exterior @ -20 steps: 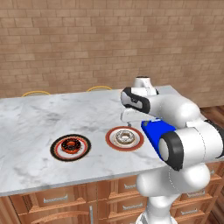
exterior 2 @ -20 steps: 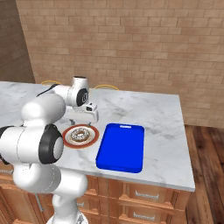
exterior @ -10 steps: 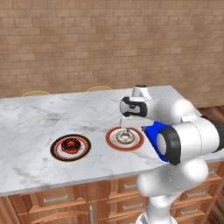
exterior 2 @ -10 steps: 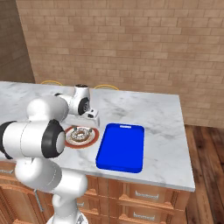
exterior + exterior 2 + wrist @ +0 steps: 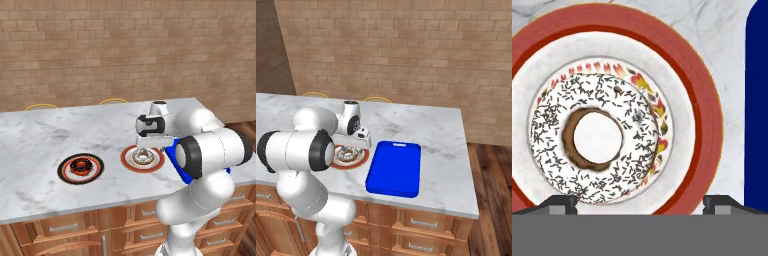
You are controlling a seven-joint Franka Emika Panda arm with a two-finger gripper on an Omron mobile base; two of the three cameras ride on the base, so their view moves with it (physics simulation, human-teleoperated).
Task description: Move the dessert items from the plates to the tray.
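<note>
A grey-veined white marble worktop tops wooden drawers with metal handles. Behind the worktop rises a tan brick wall. Two yellow chair backs peek over the worktop's far edge. Wood floor lies right of the worktop.

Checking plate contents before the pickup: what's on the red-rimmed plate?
A white-glazed sprinkled donut lies on the red-rimmed plate. A floral pattern shows beside it; the plate under the donut is hidden.
</note>
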